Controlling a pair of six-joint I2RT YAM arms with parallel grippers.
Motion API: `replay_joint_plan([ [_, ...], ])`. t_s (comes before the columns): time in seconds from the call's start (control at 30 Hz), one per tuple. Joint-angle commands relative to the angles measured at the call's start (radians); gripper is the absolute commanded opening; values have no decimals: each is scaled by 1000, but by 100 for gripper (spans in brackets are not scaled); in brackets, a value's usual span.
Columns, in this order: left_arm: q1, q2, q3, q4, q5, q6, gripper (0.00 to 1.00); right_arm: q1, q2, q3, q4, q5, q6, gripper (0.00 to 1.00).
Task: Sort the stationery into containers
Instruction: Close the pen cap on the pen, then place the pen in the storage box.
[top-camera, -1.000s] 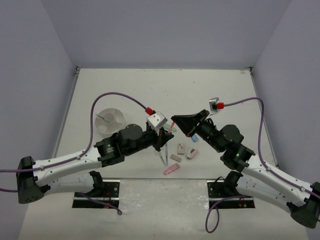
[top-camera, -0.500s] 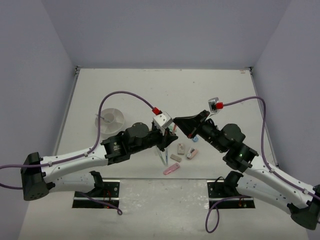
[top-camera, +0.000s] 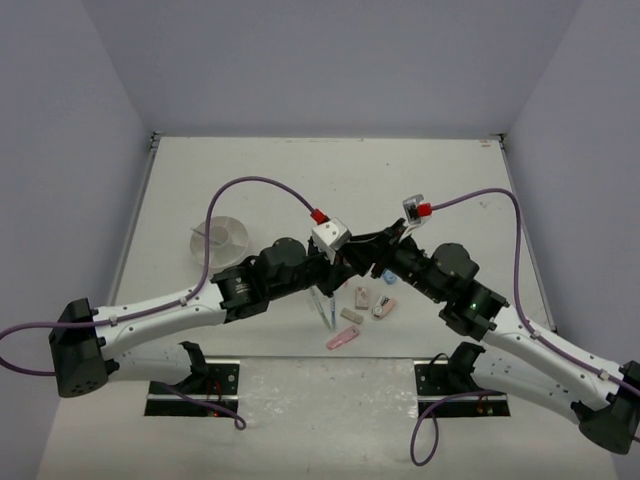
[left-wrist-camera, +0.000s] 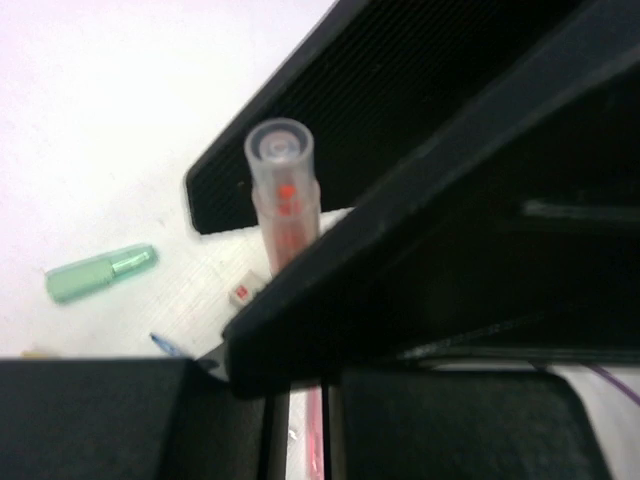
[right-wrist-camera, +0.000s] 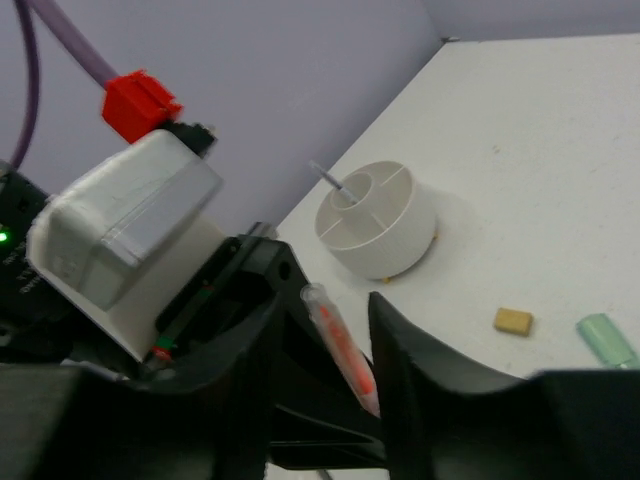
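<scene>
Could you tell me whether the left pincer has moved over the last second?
Yes. The left pincer has shifted right, farther from the white holder, which has stayed put.

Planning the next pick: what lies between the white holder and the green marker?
A small tan eraser block, roughly between the white holder and green marker, in the right wrist view.

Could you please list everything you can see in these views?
table: one, white, walled on three sides
holder: one, white, round, divided, far left
orange pen: one, clear-capped, raised between both grippers
thin pens: about two, grey-blue, centre
pink markers: two, near front
green marker: one, centre
blue marker: one, right of centre, partly hidden
eraser blocks: two, tan and grey, centre
left gripper: black, shut on orange pen
right gripper: black, open around orange pen
</scene>
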Motion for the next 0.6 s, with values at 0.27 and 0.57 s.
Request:
replay_joint_plan([
  [0.27,46,14,51,214,-138,31,0,51,-103,148,-310,35,42,99],
  [0.57,189,0,104,-8,-564,-73,0,49,-216,243,-546,357,5,99],
])
